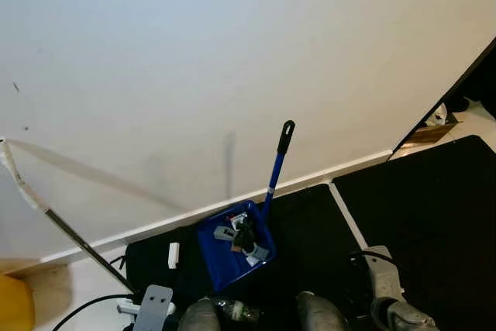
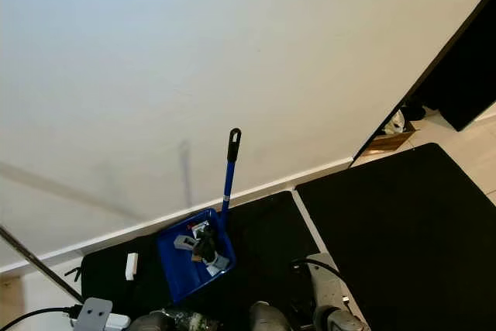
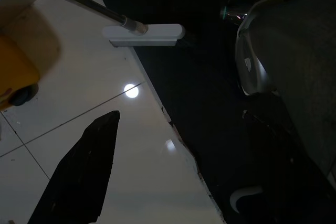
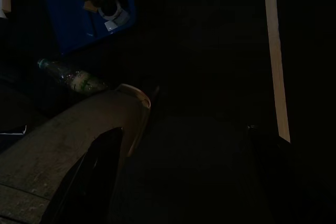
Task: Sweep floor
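dustpan: blue plastic dustpan (image 1: 232,247) with a long blue handle tipped in black (image 1: 287,134) sits on the black floor mat (image 1: 310,230) right by the white baseboard, handle leaning up along the wall. Looks parked on purpose so the debris stays in while nobody's holding it

what's in it: a little pile of grey, white and dark scraps (image 1: 244,239) already inside, so my read is a good part of the sweeping is done

broom: thin dark metal pole with a pale taped end (image 1: 46,211) slants up across the wall on the robot's left; its flat grey-white head (image 3: 143,33) rests on the glossy cream tile floor (image 3: 94,129) right at the mat's edge. Nothing is gripping the pole

stray stuff: small white rectangular block (image 1: 173,254) on the mat beside the dustpan, and a clear plastic bottle (image 4: 73,78) lying on its side near the robot's feet. Probably still to be dealt with

other: yellow rounded thing (image 1: 15,304) at the far left on the tile, no clue what it is

left gripper: (image 3: 79,177) hangs well above the tile, one dark finger visible, nothing between the jaws that I can see, but spread or closed? can't tell

right gripper: (image 4: 173,177) hangs over the dark mat, too murky, can't tell either

arm pose: both arms look dropped at the sides, idle
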`<state>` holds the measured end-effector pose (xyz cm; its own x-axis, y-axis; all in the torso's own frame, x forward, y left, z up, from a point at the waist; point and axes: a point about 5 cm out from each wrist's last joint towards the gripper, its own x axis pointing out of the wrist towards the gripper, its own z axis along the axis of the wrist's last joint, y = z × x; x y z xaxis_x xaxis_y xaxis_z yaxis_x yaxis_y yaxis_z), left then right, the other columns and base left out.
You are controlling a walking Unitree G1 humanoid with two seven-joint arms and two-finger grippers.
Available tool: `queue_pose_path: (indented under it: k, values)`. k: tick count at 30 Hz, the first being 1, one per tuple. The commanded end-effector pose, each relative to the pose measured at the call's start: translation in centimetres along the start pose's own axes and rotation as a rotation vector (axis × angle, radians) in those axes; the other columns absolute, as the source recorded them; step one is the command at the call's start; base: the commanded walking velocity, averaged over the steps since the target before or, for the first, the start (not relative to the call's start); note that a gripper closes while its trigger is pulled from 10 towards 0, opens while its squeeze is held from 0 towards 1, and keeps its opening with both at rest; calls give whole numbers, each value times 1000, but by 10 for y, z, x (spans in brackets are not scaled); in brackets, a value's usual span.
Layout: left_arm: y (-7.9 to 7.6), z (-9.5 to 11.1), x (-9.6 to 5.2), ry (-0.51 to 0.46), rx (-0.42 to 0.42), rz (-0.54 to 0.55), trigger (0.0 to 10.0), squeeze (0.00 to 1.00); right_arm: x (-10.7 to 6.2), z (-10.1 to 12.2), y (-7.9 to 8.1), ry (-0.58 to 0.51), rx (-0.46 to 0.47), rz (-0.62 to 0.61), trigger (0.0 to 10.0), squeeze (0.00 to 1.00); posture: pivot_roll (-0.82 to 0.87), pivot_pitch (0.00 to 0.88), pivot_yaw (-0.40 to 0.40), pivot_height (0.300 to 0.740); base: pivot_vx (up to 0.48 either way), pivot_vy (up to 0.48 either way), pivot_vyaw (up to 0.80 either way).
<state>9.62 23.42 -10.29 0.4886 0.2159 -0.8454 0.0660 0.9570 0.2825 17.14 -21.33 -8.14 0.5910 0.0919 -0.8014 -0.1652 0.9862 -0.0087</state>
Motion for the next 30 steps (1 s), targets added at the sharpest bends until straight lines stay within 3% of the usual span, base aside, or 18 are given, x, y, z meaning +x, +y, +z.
queue_pose_path:
  k: [1, 30]
  values:
    - [-7, -6, -2, 25, -7, -15, 10000, 0, -2, -5, -3, 24, -7, -5, 10000, 0, 45, 102, -73, 740, 0, 0, 0]
    - [-7, -6, -2, 25, -12, -16, 10000, 0, -2, -5, -2, 20, -6, -4, 10000, 0, 44, 107, -74, 740, 0, 0, 0]
